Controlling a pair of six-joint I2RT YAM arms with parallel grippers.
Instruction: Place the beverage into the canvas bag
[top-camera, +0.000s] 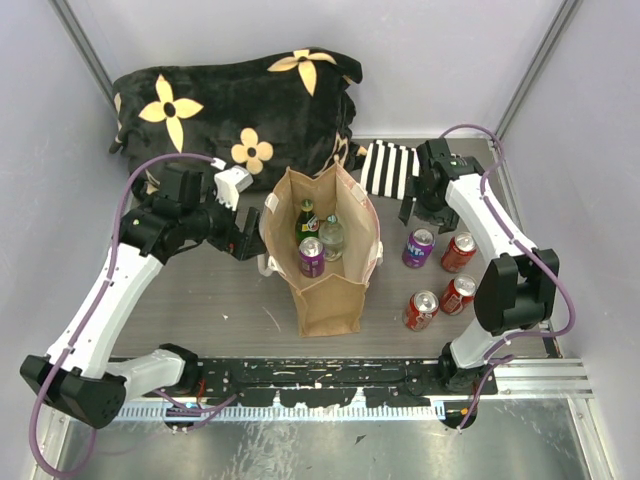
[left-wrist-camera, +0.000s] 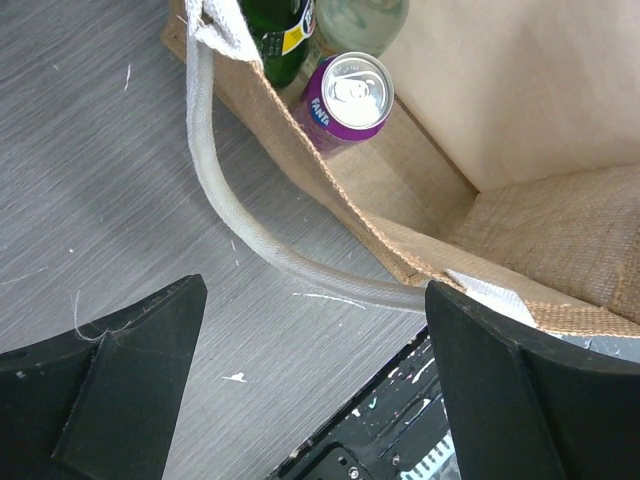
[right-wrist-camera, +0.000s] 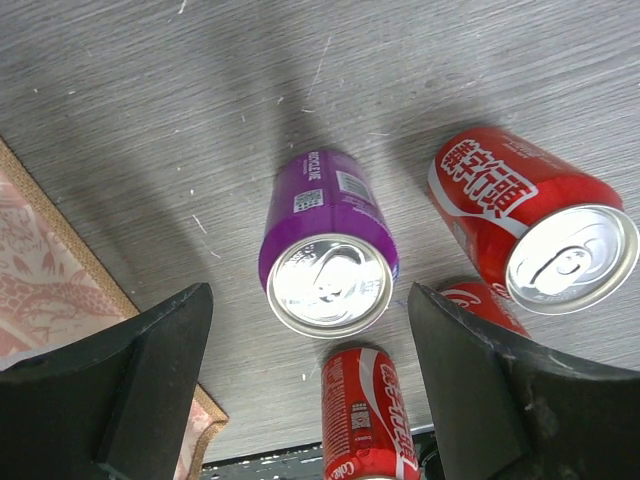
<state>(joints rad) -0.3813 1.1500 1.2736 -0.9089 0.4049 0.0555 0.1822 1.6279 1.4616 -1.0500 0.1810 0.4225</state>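
Note:
The tan canvas bag (top-camera: 330, 305) stands open mid-table, holding a green bottle (top-camera: 307, 222), a clear bottle (top-camera: 331, 238) and a purple can (top-camera: 312, 256). Another purple beverage can (top-camera: 418, 247) stands upright on the table to the bag's right. My right gripper (top-camera: 418, 215) hovers above that can (right-wrist-camera: 325, 230), open, its fingers wide on either side and apart from it (right-wrist-camera: 310, 320). My left gripper (top-camera: 245, 238) is open beside the bag's left side; in the left wrist view it (left-wrist-camera: 312, 330) is empty, with the white strap handle (left-wrist-camera: 215, 190) and the bag's wall (left-wrist-camera: 560, 230) just beyond its tips.
Three red cola cans (top-camera: 459, 252) (top-camera: 459, 294) (top-camera: 421, 309) stand close to the right of and in front of the purple can. A black-and-white striped cloth (top-camera: 390, 168) and a black floral blanket (top-camera: 240, 90) lie at the back. Walls close both sides.

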